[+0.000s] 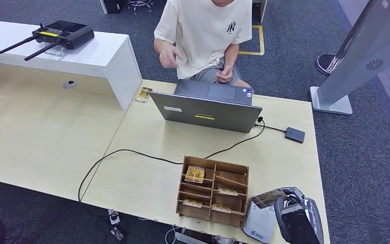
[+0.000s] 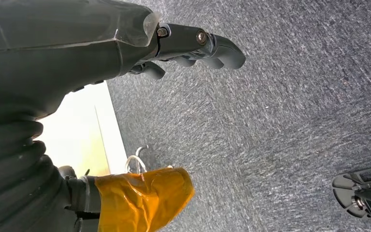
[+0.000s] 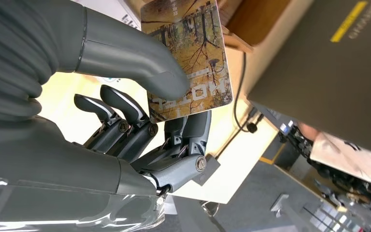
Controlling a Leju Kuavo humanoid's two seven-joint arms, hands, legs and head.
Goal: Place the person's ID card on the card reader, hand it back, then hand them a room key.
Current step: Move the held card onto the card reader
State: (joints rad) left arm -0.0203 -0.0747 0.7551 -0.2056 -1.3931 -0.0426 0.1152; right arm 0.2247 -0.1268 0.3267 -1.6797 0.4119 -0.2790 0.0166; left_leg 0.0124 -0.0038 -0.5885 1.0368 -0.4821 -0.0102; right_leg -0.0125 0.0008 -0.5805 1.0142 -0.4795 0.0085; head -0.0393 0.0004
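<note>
Card [image 3: 188, 58] — pinched in the right hand [image 3: 140, 125] beside the wooden organizer [image 1: 213, 191] holding more cards.

The head view looks forward and down from high on the robot onto the bench [image 1: 147, 168], with the laptop [image 1: 208, 109] near the middle and a person seated beyond it. The right wrist view sits close behind the right hand [image 3: 140, 125], turned on its side, facing the laptop [image 3: 328, 67] across the bench; both views share that laptop and the card [image 3: 191, 58] which the hand holds. The left wrist view looks from close behind the left hand [image 2: 193, 46] down at grey carpet [image 2: 270, 121].
</note>
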